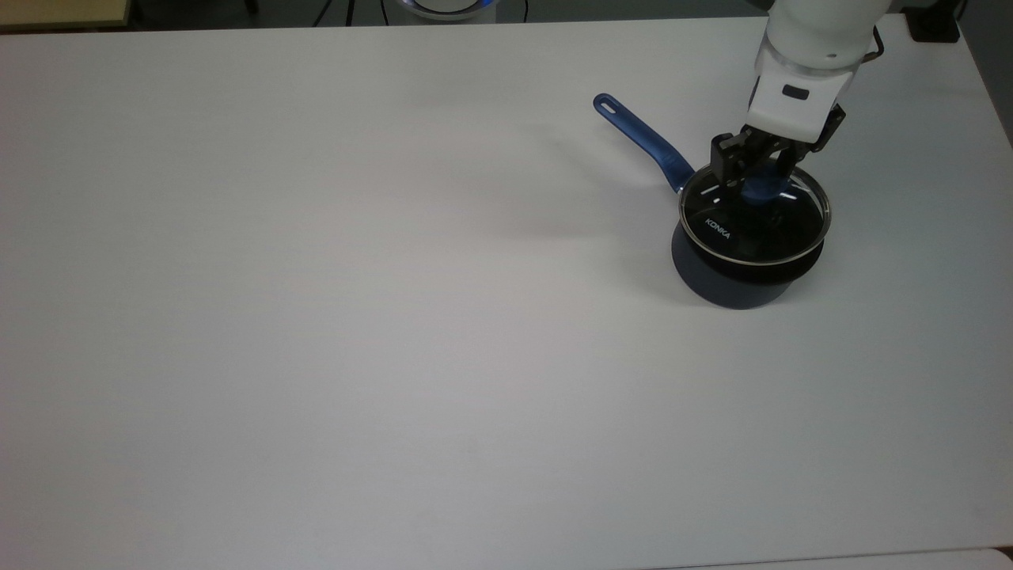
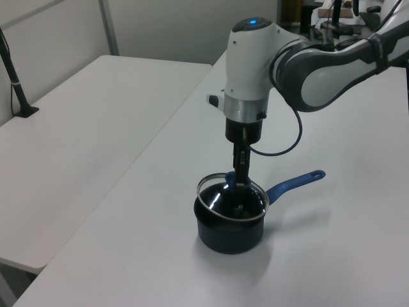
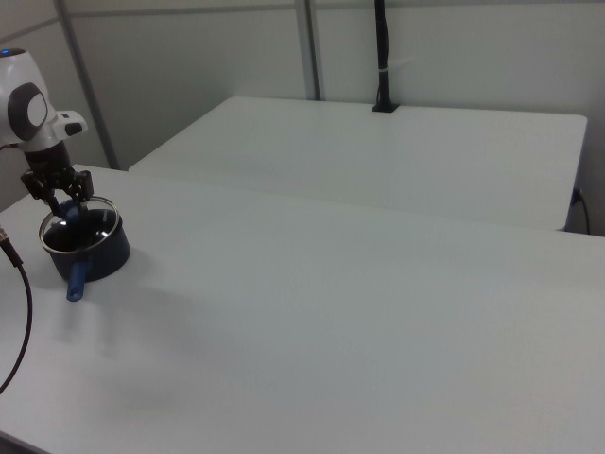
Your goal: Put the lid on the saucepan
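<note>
The round clear-glass lid point(image 1: 752, 218) with its thin steel rim lies over the mouth of the small dark navy saucepan point(image 1: 732, 281), which stands toward three o'clock on the white table point(image 1: 316, 317) in the top view, its long blue handle point(image 1: 641, 142) pointing to about ten o'clock. The black two-finger gripper point(image 1: 756, 178) pinches the lid's blue knob point(image 1: 764, 190) from above, probably because that central hold keeps the disc level and centred over the pan. The lid looks seated or nearly so, but I cannot tell whether its rim touches all round.
</note>
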